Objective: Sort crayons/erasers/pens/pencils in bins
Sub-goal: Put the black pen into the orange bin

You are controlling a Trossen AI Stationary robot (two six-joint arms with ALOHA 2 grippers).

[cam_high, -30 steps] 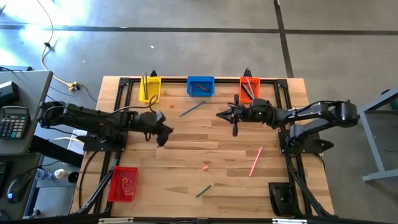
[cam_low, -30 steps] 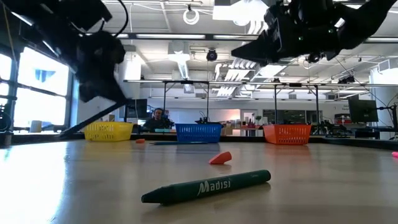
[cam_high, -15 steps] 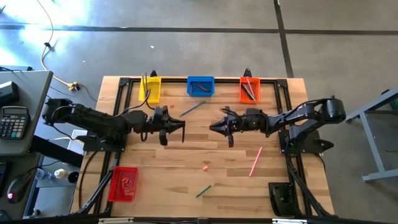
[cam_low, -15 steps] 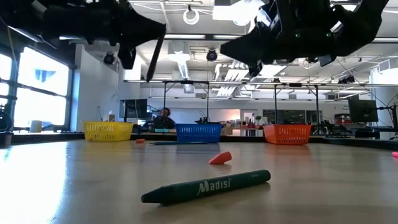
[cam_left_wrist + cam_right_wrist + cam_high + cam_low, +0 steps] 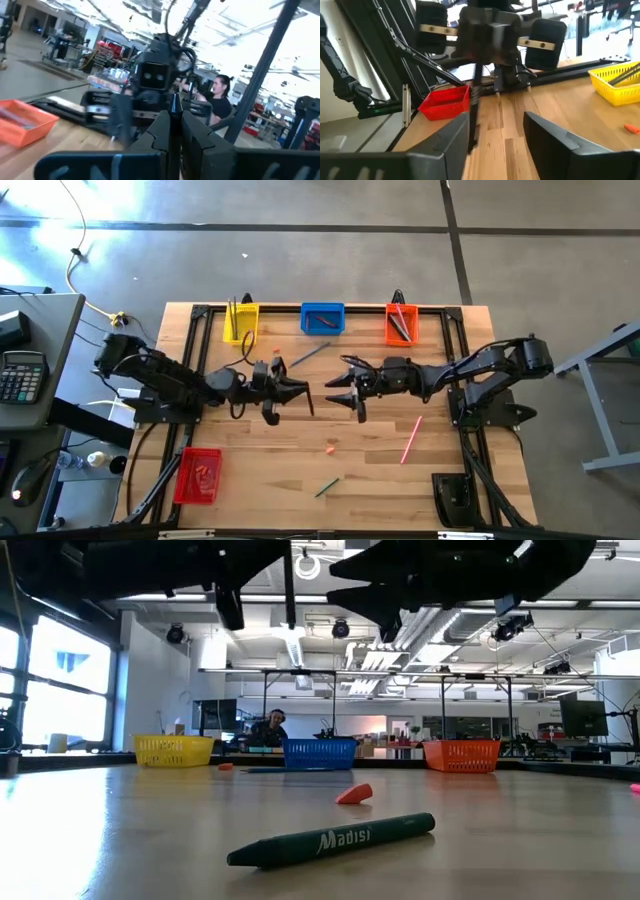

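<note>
Two dark robot arms meet nose to nose above the middle of a wooden counter [image 5: 250,440]. The left claw [image 5: 300,391] is closed on a long thin dark stick, a pen or pencil [image 5: 310,400] by its look, which hangs down from its tips. The right claw [image 5: 335,388] faces it, just beside it, with its two fingers spread open and nothing between them; in its own wrist view the dark stick [image 5: 474,107] hangs just in front of one finger [image 5: 451,137].

Beyond both claws, along the far edge of the counter, sit three bins: a yellow bin [image 5: 240,321] holding thin sticks, a blue bin [image 5: 322,318] with one dark stick, and an orange bin [image 5: 401,323] with several sticks. A slim grey stick [image 5: 309,355] lies on the counter between the claws and the blue bin.

On the near side of the claws lie a small pink-red eraser [image 5: 331,447], a green crayon [image 5: 327,486] and, nearer the right arm, a bright pink pen [image 5: 411,439]. A red bin [image 5: 198,476] sits at the near corner on the left arm's side, with small reddish pieces inside.

In the low view, a person [image 5: 270,727] sits in the room behind the bins.
</note>
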